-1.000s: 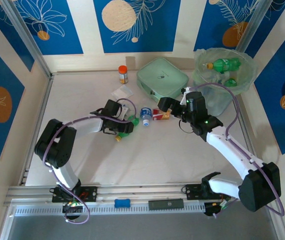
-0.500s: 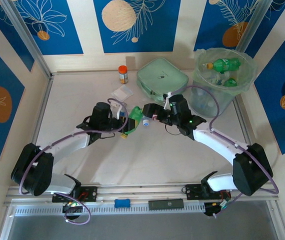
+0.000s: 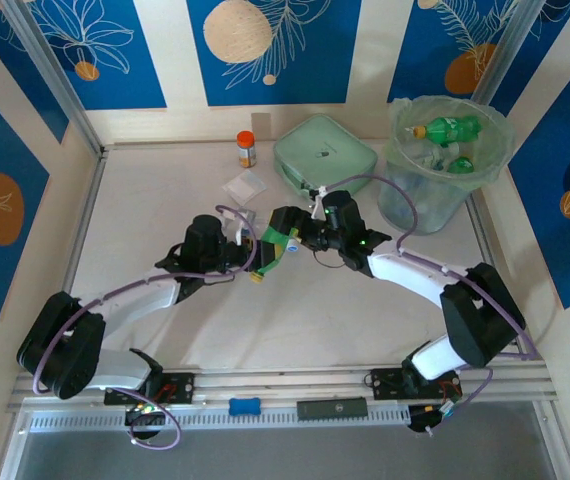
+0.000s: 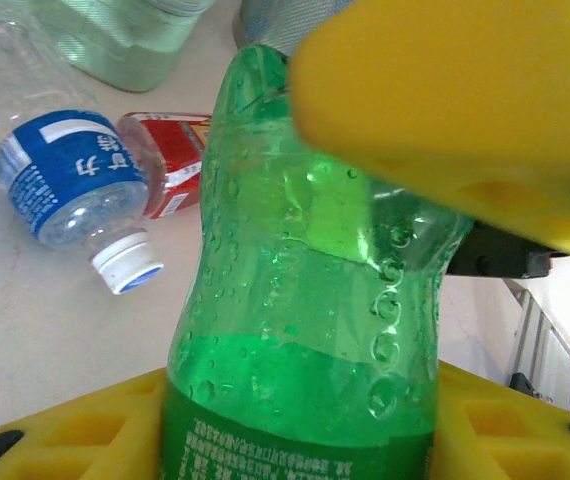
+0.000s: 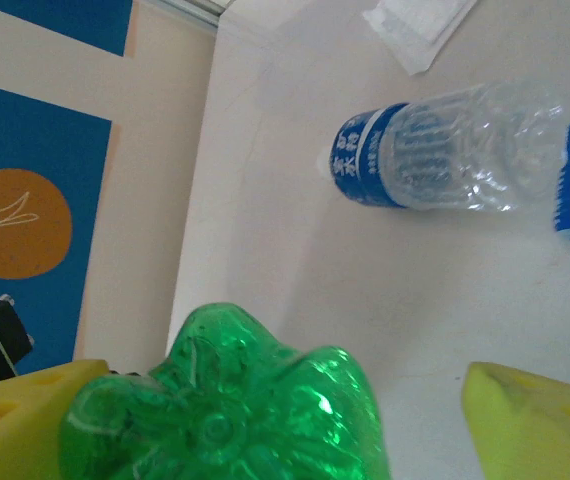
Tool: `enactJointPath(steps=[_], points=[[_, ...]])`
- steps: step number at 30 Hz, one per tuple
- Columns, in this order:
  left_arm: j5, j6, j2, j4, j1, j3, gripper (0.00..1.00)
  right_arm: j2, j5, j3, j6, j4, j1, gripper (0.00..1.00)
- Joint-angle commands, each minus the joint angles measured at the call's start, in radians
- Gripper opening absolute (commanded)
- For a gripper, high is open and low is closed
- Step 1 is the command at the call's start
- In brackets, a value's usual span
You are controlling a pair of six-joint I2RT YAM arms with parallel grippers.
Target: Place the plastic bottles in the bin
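Observation:
A green plastic bottle [image 3: 270, 247] hangs tilted above mid-table, and my left gripper [image 3: 254, 261] is shut on its labelled lower body [image 4: 295, 440]. My right gripper [image 3: 279, 230] stands open around the bottle's base [image 5: 235, 410]. Its left finger [image 5: 25, 420] is against the plastic, while the right finger [image 5: 535, 420] stands apart from it. On the table below lie a clear blue-labelled bottle [image 4: 65, 180], a red-labelled bottle [image 4: 170, 160] and another blue-labelled bottle [image 5: 415, 160]. The bin [image 3: 415, 205] stands at the far right with green bottles [image 3: 447, 130] inside.
A mint-green square case [image 3: 325, 155] lies at the back centre, left of the bin. An orange-capped jar [image 3: 246, 148] stands at the back, with a white packet [image 3: 246, 185] in front of it. Raised rails edge the table on both sides.
The left gripper lifted the green bottle up and rightward. The right arm swung left from the red-labelled bottle to the green bottle's base, and its jaws have started narrowing.

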Motion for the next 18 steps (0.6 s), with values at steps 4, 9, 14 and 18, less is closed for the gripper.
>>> enactJointPath(steps=[4,9,14,18], points=[[0.03,-0.04,-0.003,0.121,-0.025,-0.027,0.48,0.026,-0.035,0.023,0.02,0.041,0.008,0.69],[0.027,-0.046,0.006,0.129,-0.031,-0.028,0.51,0.026,-0.041,0.02,0.022,0.042,0.008,0.5],[0.001,-0.057,-0.012,0.127,-0.03,-0.036,0.77,0.016,-0.025,0.024,0.0,0.015,0.002,0.46],[-0.058,-0.081,-0.054,0.132,-0.025,-0.07,0.91,-0.009,-0.01,0.039,-0.041,-0.046,-0.03,0.46]])
